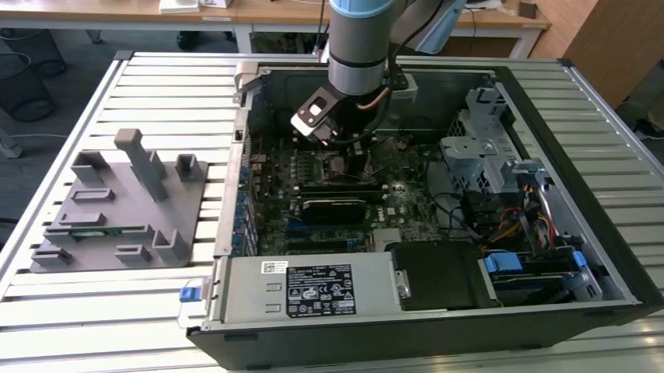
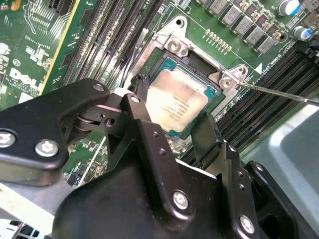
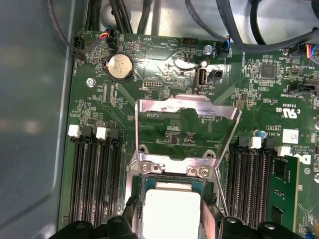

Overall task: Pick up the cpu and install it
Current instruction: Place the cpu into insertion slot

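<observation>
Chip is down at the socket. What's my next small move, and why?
Probably open the pincer just slightly, without lifting. The flat square silver-topped cpu looks level inside the dark square socket frame, the pincer seems clamped on its two sides, and the hinged metal load plate stands raised clear, so further descent looks unneeded.
</observation>
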Robot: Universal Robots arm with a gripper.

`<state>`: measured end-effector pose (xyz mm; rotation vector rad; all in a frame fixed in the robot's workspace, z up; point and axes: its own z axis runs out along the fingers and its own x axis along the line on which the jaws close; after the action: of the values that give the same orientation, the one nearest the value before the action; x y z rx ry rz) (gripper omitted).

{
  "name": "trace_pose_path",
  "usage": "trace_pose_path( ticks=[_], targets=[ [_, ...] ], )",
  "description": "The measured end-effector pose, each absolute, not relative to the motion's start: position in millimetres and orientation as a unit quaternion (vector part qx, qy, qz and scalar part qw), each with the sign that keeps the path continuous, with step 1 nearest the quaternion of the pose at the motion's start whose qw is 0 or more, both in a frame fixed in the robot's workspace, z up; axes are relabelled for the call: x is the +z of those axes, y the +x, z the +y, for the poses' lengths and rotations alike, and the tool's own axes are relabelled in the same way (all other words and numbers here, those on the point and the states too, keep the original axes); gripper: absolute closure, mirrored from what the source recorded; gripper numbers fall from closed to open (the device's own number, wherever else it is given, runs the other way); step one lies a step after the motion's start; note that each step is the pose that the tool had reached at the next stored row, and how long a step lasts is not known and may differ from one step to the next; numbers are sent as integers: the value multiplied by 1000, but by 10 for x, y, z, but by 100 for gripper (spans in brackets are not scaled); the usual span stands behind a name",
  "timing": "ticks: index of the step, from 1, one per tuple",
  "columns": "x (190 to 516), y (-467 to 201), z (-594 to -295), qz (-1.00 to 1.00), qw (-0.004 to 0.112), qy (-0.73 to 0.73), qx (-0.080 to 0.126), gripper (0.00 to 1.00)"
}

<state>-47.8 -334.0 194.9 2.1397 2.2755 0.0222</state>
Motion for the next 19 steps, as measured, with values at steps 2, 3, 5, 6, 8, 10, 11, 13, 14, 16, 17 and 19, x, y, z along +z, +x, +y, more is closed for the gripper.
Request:
trace_pose_path(
  ticks=[2,3,5,6,8,10,11,13,14,16,17,19],
  targets=[
    [1972,-478,-3340,728,9,685,7,38],
    [1983,-478,-3340,728,9,685,7,38],
    [2012,-478,-3340,728,9,685,7,38],
    [2024,-478,-3340,728,9,685,7,38],
    [2041,-478,-3340,728,9,685,7,40],
    [2054,-478,-3340,728,9,685,7,46],
    [2058,-478,-3340,728,9,685,7,53],
    [2068,-478,-3340,728,9,685,7,58],
    [2074,-478,-3340,728,9,685,7,64],
    [2083,-478,-3340,728,9,685,7,70],
    [2086,-478,-3339,728,9,685,7,76],
    [2094,-478,-3340,728,9,685,7,81]
  ],
)
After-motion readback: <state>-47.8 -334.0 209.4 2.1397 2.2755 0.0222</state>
